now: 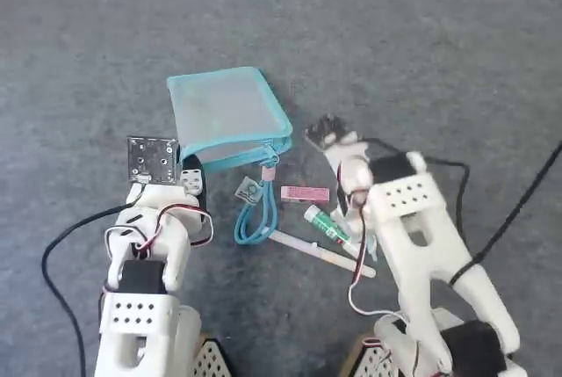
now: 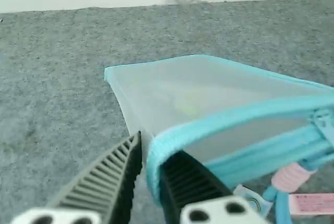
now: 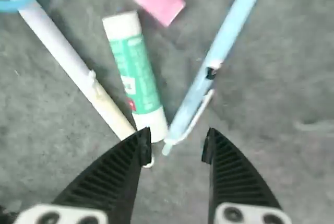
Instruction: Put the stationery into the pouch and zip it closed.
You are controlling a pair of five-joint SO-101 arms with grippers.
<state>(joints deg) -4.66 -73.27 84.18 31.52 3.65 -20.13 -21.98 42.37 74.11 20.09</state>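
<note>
The teal mesh pouch [image 1: 228, 115] lies flat mid-table, its zipper edge toward the arms. My left gripper [image 1: 191, 171] is at the pouch's near left corner, shut on the pouch rim [image 2: 156, 156], which runs between its fingers. In front of the pouch lie a pink eraser [image 1: 305, 193], a green-and-white glue stick [image 1: 327, 223] and a white pen [image 1: 316, 252]. My right gripper [image 3: 176, 141] hangs open just above them. The clip end of a light blue pen [image 3: 219, 57] lies between its fingertips, next to the glue stick [image 3: 134, 72].
A blue strap loop [image 1: 256, 215] with a small tag [image 1: 248, 190] trails from the pouch's pink zipper pull [image 2: 292, 177]. Grey felt covers the table; black cables run beside both arm bases. Open felt lies behind and to both sides of the pouch.
</note>
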